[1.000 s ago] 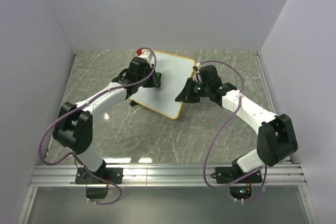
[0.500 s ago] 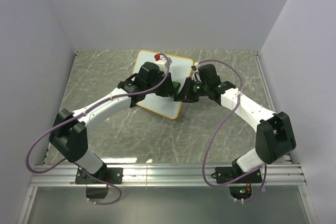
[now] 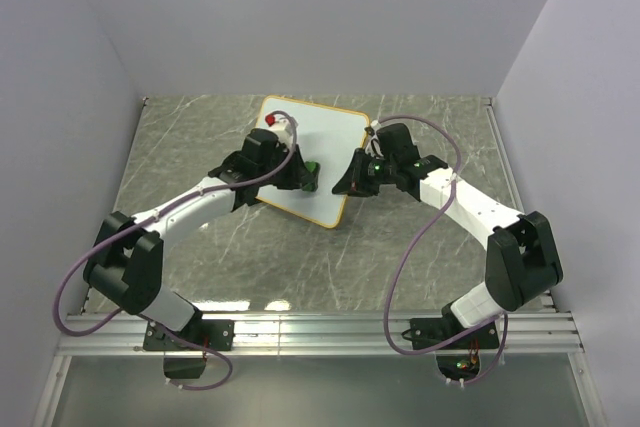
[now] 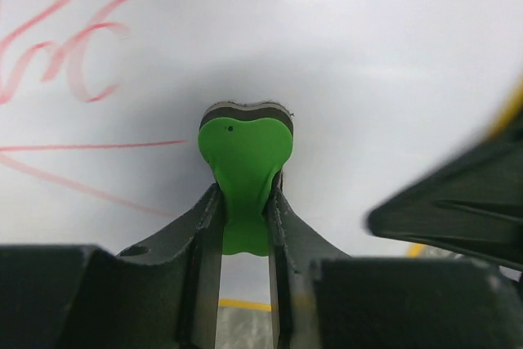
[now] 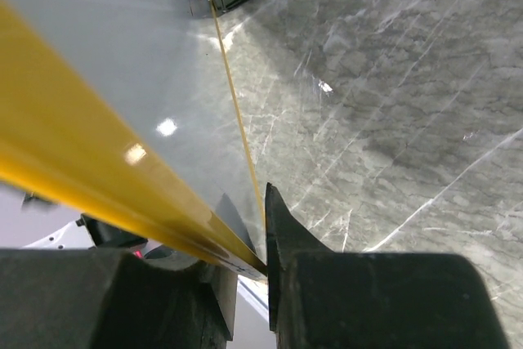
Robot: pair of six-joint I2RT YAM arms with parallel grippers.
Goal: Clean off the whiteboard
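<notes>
the whiteboard [image 3: 335, 142] sits near the middle of the table [image 3: 420, 247], turned so one corner points toward the arm bases. whether it lies flat or is raised a little cannot be told.

nearest, on its right edge, the right gripper [image 5: 252, 243] has its jaws closed on the yellow frame, steadying the board. just beside it, over the board's near-right part, the left gripper [image 4: 245, 202] is clamped on a green eraser [image 4: 243, 153], whose dark pad faces the white surface and appears to press against it.

progress, as judged: around and to the right of the eraser the surface shows clean white. farther off, at the left of the wrist view, red marks [image 4: 73, 46] remain: looped strokes and two long thin lines. erasing looks partly done, and the left portion is left to wipe. the overhead view is too coarse to show any ink.

change: one second ago the left gripper stood over the board's left-centre. half a second ago it had swept right, almost meeting the right gripper. now it has drawn back leftward a little, consistent with a wiping stroke. the right gripper has kept its hold at the same edge, and the board has hardly moved.
</notes>
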